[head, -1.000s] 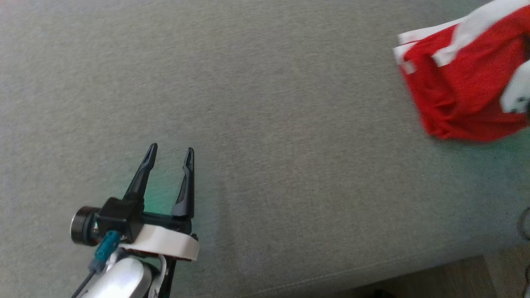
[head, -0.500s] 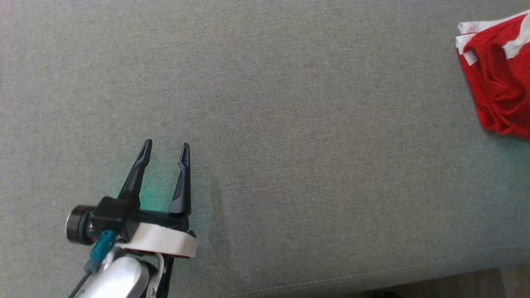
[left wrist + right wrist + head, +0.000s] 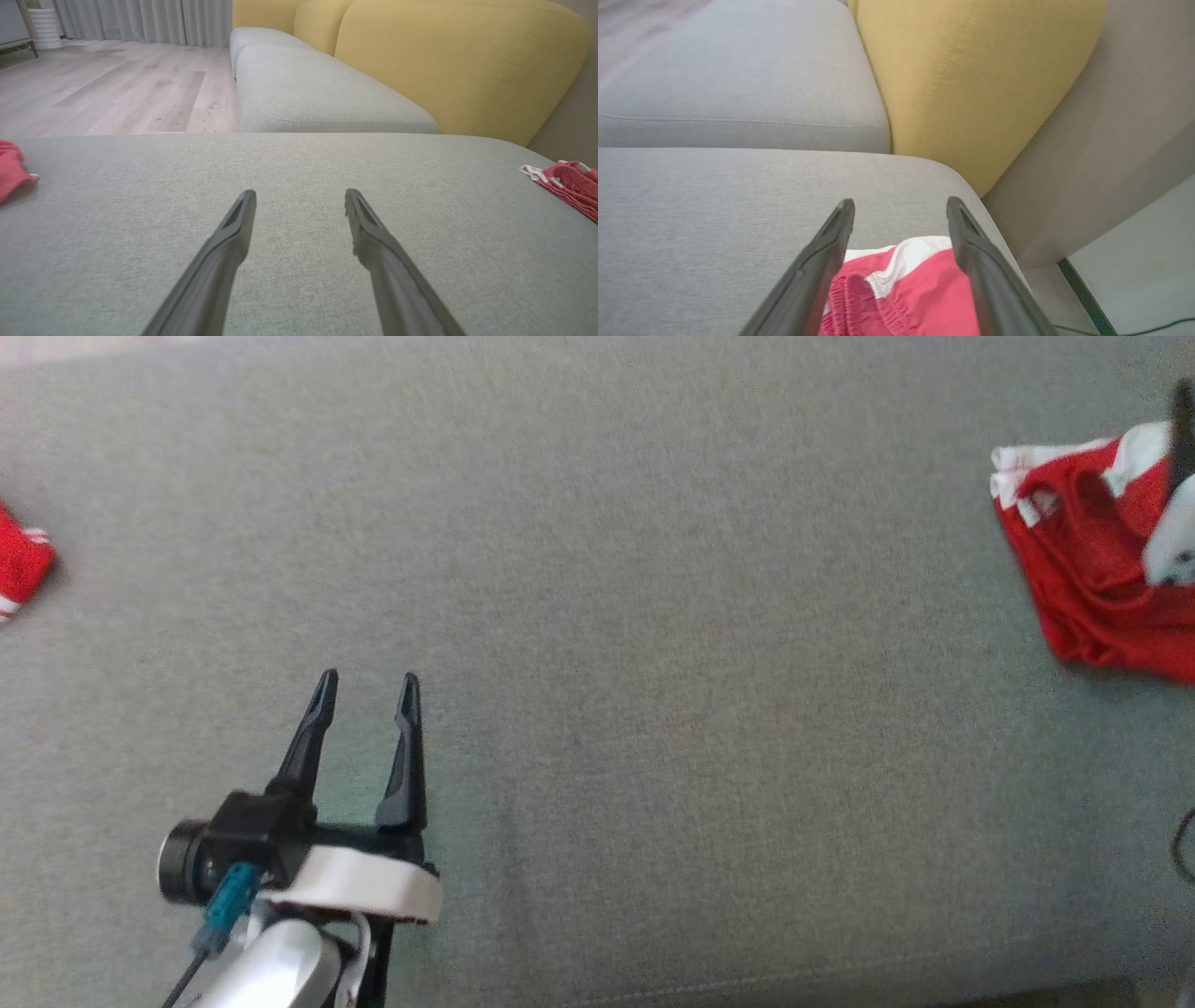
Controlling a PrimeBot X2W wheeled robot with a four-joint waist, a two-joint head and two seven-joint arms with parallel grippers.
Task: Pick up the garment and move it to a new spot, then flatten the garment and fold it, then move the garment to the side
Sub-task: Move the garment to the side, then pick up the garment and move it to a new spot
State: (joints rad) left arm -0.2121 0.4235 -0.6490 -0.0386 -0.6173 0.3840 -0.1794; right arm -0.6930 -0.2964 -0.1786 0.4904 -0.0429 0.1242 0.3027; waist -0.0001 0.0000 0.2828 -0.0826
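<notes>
Garment (image 3: 1083,579) folded at right end of grey sofa seat (image 3: 653,616); both claws released.
Right claw (image 3: 900,205) hangs over the red, white-trimmed cloth, fingers spread, gripping nothing. Left claw (image 3: 368,679) hovers spread above the seat, well apart from the garment. Second red cloth (image 3: 19,565) lies at seat's far left edge.

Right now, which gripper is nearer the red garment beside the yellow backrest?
Right. The right gripper is directly over the red garment, jaws open; the left gripper sits well away over the grey cushion.
</notes>
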